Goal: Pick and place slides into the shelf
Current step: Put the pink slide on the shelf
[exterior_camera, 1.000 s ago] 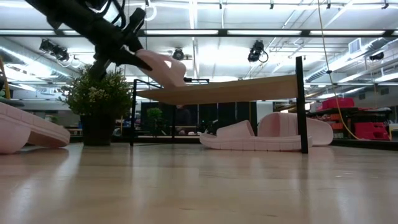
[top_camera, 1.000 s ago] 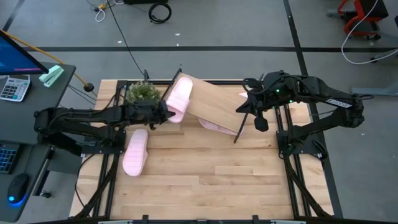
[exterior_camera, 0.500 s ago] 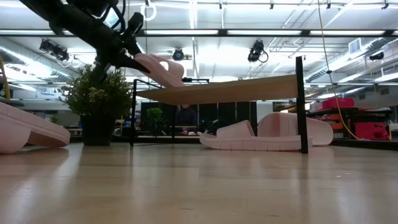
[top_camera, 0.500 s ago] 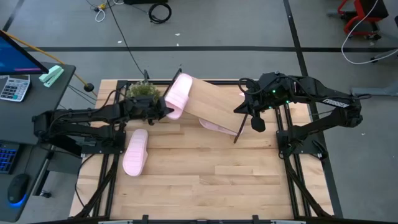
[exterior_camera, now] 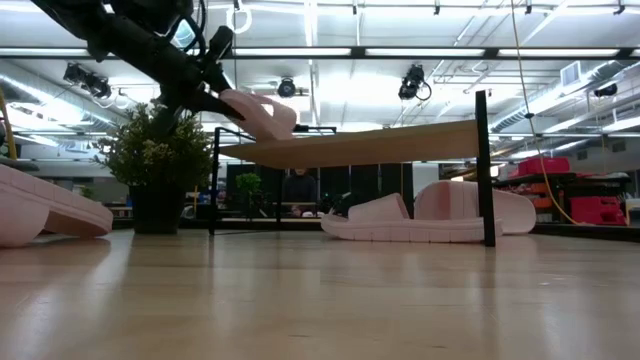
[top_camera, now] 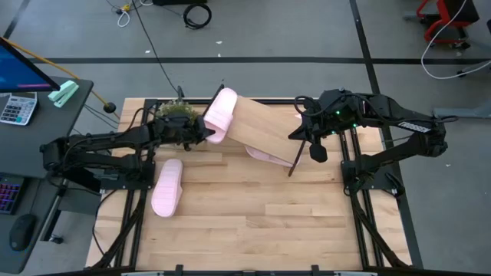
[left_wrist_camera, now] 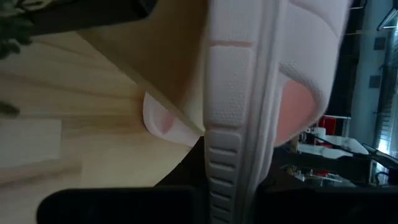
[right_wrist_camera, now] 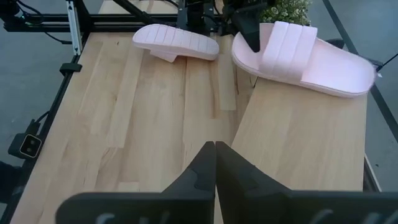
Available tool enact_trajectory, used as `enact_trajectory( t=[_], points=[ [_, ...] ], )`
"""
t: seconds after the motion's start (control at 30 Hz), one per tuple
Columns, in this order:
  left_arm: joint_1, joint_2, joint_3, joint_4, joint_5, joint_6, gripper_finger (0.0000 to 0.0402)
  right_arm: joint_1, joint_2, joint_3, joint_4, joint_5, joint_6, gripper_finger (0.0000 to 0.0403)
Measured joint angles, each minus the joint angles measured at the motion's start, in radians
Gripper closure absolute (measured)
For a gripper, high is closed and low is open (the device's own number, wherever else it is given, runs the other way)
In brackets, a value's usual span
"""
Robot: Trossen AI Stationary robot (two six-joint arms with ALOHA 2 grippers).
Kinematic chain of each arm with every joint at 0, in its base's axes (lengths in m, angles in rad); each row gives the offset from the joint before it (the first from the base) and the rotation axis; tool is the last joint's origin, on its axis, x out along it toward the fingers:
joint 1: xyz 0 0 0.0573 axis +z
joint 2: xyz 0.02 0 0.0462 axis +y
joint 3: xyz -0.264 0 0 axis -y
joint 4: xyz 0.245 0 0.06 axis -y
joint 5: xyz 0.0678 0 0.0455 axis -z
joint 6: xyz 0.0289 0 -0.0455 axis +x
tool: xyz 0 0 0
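Slide held at the shelf's 10 o'clock corner

Left end effector pinches one pink slide by its edge, resting it tilted on the slanted shelf beside the potted plant. Right end effector hovers at the shelf's 3 o'clock edge, fingers pressed together and holding nothing. A second slide lies on the tabletop toward 8 o'clock; another slide sits under the shelf.
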Motion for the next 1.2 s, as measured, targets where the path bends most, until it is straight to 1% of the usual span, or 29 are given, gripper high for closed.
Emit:
enact_trajectory(
  t=[0.17,0.5,0.77,1.2],
  points=[
    [0.002,0.027,0.000,0.003,0.024,-0.002,0.0361,0.000,0.000,0.000,0.000,0.000,0.000,0.0391],
    [0.002,0.060,0.001,0.014,0.032,-0.024,0.0361,0.000,0.000,0.000,0.000,0.000,-0.001,0.0391],
    [0.002,0.061,0.001,0.002,0.027,-0.024,0.0309,0.000,0.000,0.000,0.000,0.000,-0.001,0.0393],
    [0.002,0.061,0.001,-0.007,0.009,0.000,0.0268,0.000,0.000,0.000,0.000,0.000,-0.002,0.0393]
  ],
)
